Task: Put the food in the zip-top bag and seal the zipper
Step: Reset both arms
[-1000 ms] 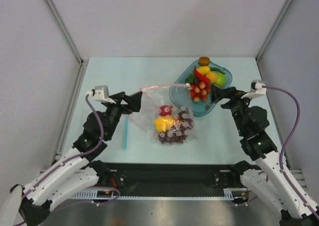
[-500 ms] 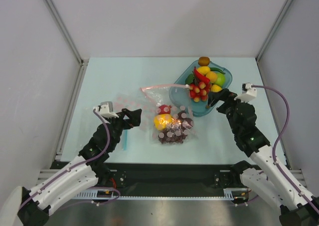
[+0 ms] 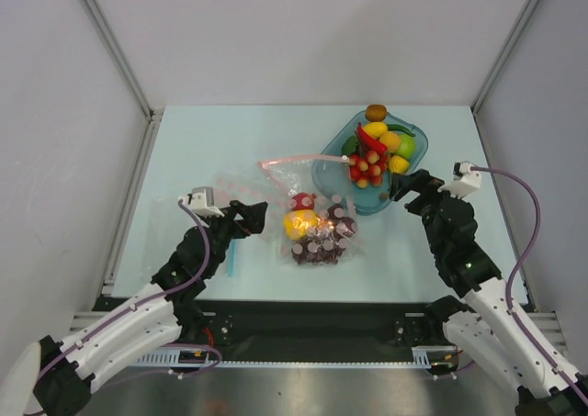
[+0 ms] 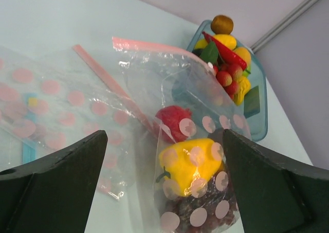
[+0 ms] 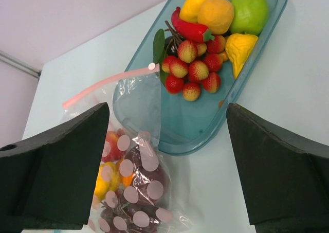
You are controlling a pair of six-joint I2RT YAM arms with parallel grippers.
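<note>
The zip-top bag (image 3: 317,228) lies mid-table, clear with pink dots. It holds a red round fruit (image 3: 301,202), a yellow bell pepper (image 3: 300,223) and a dark grape bunch (image 3: 323,248). Its pink zipper (image 3: 299,160) gapes open, one end resting over the dish rim. My left gripper (image 3: 254,216) is open and empty just left of the bag. My right gripper (image 3: 402,188) is open and empty right of it, by the dish. The left wrist view shows the pepper (image 4: 187,163), red fruit (image 4: 172,121) and zipper (image 4: 154,45). The right wrist view shows the bag (image 5: 133,186) and zipper (image 5: 110,81).
A teal translucent dish (image 3: 367,196) at the back right holds more toy fruit, red chilli and lychee-like cluster (image 3: 367,166). A second flat dotted bag (image 3: 225,185) and a thin blue strip (image 3: 231,251) lie at the left. Frame posts stand at the table's back corners.
My left gripper has drawn back toward me from the bag's mouth edge and lowered beside the bag. My right arm shifted slightly. The bag and food stay put.
</note>
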